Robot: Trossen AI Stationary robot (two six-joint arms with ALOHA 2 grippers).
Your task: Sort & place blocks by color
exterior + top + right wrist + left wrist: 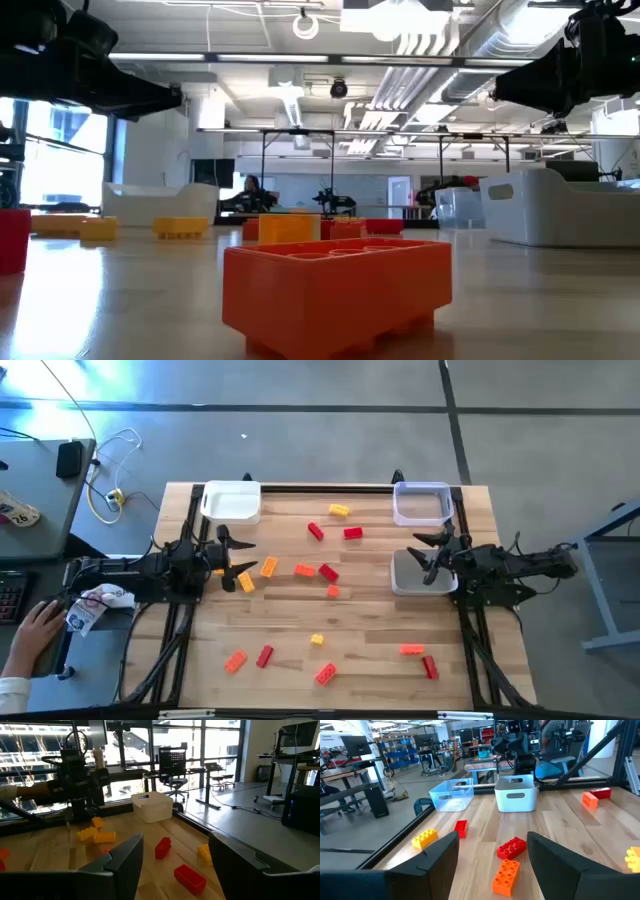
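- Left gripper (232, 557) hangs at the tabletop's (370, 620) left side, fingers (435, 857) spread apart and holding nothing.
- Right gripper (432, 553) is over the white tray (400, 582) at the right side, fingers (125, 857) also spread, nothing between them.
- Blocks (305, 570) lie scattered over the wood, none in a tray.
- Yellow blocks sit just beside the left gripper.
- Mid-table: an orange and a red block (328, 572) touching; a small orange one (333, 591) near them.
- Toward the far edge: a yellow block (339, 511) and two red ones (352, 533).
- Near edge: orange (235, 661), red (264, 656), yellow (317, 640) and red (325, 675) on the left half; orange (411, 650) and red (430, 668) on the right.
- White tray (232, 503) at the far left corner, clear tray (421, 505) at the far right.
- A person's hand (38, 628) rests on the desk beside the table.
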